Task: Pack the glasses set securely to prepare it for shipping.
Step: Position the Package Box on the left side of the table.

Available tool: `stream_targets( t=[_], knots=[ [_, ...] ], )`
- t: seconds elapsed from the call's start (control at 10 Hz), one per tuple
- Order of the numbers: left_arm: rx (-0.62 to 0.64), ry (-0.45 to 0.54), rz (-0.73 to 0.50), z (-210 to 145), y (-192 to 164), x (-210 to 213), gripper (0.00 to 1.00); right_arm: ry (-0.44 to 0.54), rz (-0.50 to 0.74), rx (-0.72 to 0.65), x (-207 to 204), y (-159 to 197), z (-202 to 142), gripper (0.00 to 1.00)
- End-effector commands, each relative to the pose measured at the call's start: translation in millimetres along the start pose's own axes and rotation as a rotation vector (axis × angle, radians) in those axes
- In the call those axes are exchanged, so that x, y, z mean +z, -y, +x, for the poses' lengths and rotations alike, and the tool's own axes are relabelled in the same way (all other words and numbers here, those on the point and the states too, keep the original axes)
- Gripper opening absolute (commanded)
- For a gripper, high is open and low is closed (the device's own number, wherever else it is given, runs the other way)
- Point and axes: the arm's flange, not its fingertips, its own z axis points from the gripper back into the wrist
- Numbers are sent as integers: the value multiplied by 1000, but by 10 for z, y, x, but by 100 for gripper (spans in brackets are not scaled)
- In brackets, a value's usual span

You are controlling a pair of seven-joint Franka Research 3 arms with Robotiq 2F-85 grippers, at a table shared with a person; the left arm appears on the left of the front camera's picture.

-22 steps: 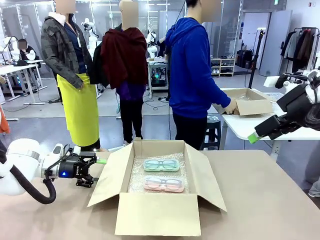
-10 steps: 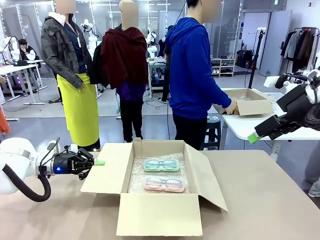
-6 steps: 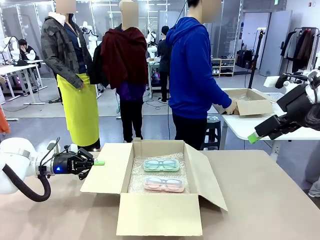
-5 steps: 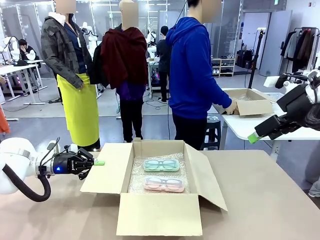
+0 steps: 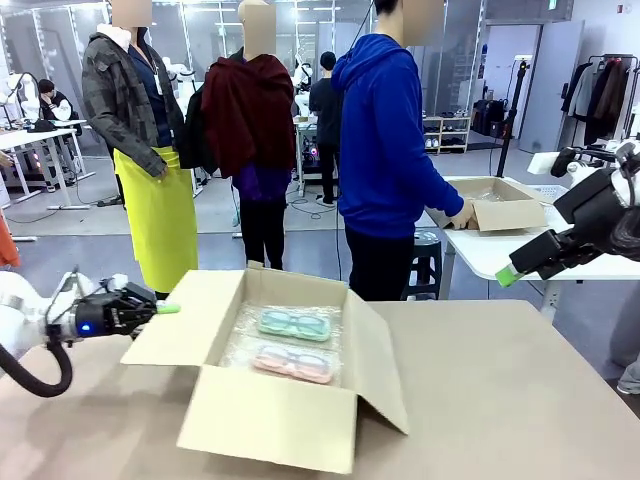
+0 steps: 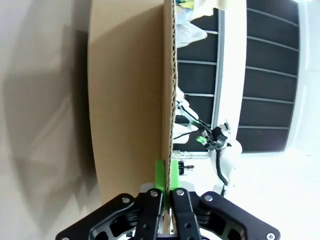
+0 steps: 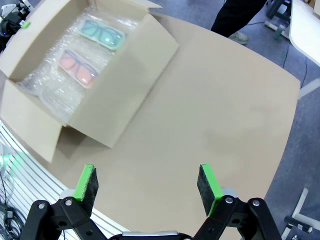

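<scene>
An open brown corrugated cardboard box sits on the tan table, its four flaps spread outward. A crinkly clear bubble wrap sheet lines its floor. Beyond the far edge of the table a person in a blue hooded top stands turned toward a second cardboard box on a white side table.

The left gripper is clenched on the outer edge of the box's left flap; in the left wrist view the corrugated edge runs straight up from between the pressed-together green pads.

Two glasses cases lie inside, both flat, rounded-rectangular and translucent with dark spectacle frames showing through: one mint-green case and one pale pink case. They lie side by side on the wrap, close together, beyond the flap from the left gripper's tips.

The right gripper hangs high with its jaws spread wide and nothing between them; both cases lie well ahead of it and below, with bare table directly under the jaws.
</scene>
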Motion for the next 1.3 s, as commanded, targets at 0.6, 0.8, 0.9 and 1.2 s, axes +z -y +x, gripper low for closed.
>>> stream_targets(
  t=[0.6,0.8,0.9,1.2],
  knots=[
    [-160,34,41,255,27,2291,3,3,-3,5,-5,10,-1,100],
    [-149,42,56,213,86,2776,3,3,-3,5,-5,10,-1,100],
    [-132,55,69,220,113,2988,3,3,-3,5,-5,10,-1,100],
    [-124,85,113,281,140,3390,3,3,-3,5,-5,10,-1,100]
  ],
)
